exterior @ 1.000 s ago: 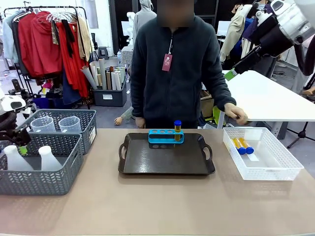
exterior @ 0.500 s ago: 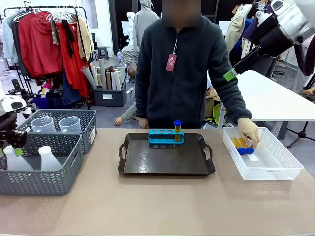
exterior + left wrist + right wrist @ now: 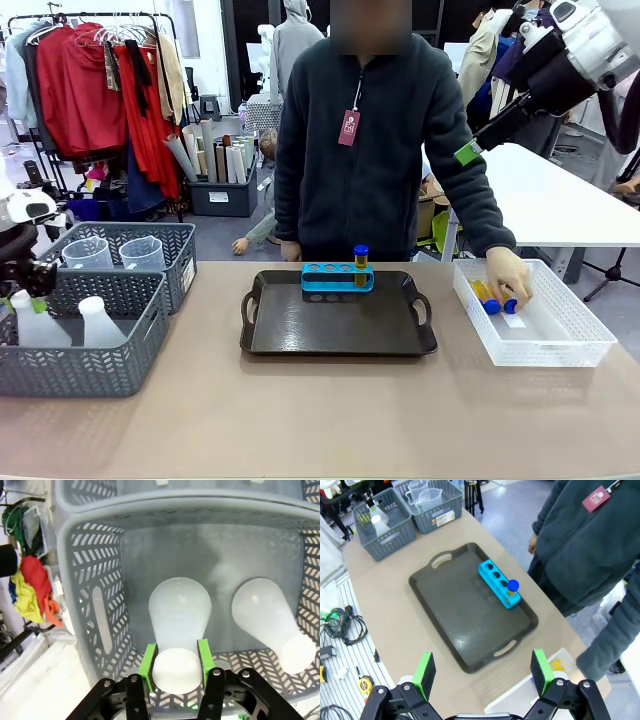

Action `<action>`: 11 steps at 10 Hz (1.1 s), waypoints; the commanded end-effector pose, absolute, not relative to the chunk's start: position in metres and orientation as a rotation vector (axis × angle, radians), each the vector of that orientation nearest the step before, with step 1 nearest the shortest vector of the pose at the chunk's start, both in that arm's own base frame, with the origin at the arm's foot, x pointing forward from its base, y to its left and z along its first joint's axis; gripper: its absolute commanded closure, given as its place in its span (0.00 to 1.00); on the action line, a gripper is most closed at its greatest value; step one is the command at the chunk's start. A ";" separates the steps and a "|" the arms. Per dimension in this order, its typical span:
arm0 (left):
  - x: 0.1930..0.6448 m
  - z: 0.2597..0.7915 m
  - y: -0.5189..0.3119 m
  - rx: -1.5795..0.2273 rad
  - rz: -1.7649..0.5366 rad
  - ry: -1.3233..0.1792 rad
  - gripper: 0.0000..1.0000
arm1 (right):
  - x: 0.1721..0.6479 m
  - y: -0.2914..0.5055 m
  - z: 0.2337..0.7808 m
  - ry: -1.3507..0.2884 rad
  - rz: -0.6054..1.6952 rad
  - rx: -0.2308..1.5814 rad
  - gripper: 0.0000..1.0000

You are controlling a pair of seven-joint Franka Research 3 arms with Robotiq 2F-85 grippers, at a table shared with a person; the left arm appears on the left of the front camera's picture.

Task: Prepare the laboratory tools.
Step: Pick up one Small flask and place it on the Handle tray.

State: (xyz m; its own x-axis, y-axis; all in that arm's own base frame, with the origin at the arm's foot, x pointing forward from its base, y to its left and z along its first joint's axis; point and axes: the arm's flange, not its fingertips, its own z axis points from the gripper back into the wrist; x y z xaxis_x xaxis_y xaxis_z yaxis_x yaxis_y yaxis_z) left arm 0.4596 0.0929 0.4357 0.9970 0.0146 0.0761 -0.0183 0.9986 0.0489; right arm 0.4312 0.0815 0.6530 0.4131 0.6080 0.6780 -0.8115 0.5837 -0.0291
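The left gripper (image 3: 176,647) is clamped on the neck of a translucent white conical flask (image 3: 178,612), its green pads (image 3: 149,662) pressed to either side of the neck. The flask stands inside a grey plastic lattice basket (image 3: 95,625). A second flask (image 3: 270,617) of the same kind stands just beside it in that basket, untouched. From the front, the basket sits at the table's left end. A matching grey basket (image 3: 178,262) behind it holds two clear handled measuring beakers (image 3: 88,253). The right gripper (image 3: 482,670) hangs high above the table with its jaws spread wide and nothing between them. Well below it lies a black handled tray (image 3: 465,617) at mid-table. A low blue four-hole rack (image 3: 498,582) stands along the tray's far edge. One blue-capped tube of amber liquid (image 3: 512,588) stands upright in the rack's end hole, the one on the robot's right, and the other three holes are open. Rack and tube are well apart from both grippers. At the far side of the table stands a person in a dark fleece. One hand (image 3: 510,275) reaches into a white mesh basket (image 3: 560,340) at the table's right end. That hand rests on further blue-capped tubes (image 3: 489,302) lying flat in the basket's far-left corner, and it hides how many are there.
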 end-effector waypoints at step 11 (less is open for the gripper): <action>0.402 0.700 -0.056 0.213 -0.392 -0.169 1.00 | 0.431 0.081 0.654 -0.704 0.914 0.334 0.00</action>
